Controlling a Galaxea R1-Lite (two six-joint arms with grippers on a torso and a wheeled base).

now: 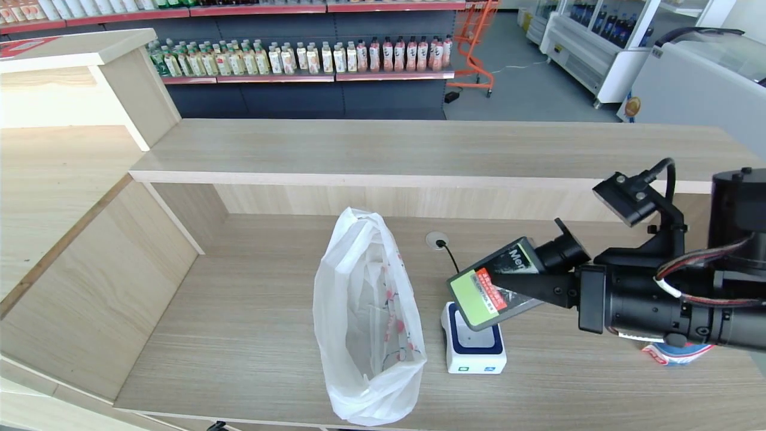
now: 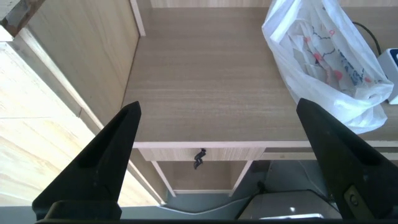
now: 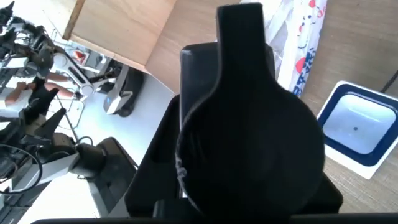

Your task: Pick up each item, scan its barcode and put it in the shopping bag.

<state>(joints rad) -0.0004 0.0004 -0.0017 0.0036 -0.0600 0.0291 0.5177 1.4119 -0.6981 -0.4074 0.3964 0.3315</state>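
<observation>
Wooden checkout counter (image 1: 239,335) holds a scanner (image 1: 476,353) beside the shopping bag (image 1: 365,323); the right gripper (image 1: 526,278) pinches a dark box (image 1: 485,293) just above the scanner, so scanning seems in hand. Next, the box must swing over the bag's mouth; the left gripper (image 2: 219,109) hangs spread.

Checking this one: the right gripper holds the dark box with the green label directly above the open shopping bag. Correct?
Not quite. The right gripper does hold the dark box, but the box hangs over the white-and-blue scanner, not the shopping bag. The bag stands beside the scanner, on the robot's left. The head view shows this.
</observation>
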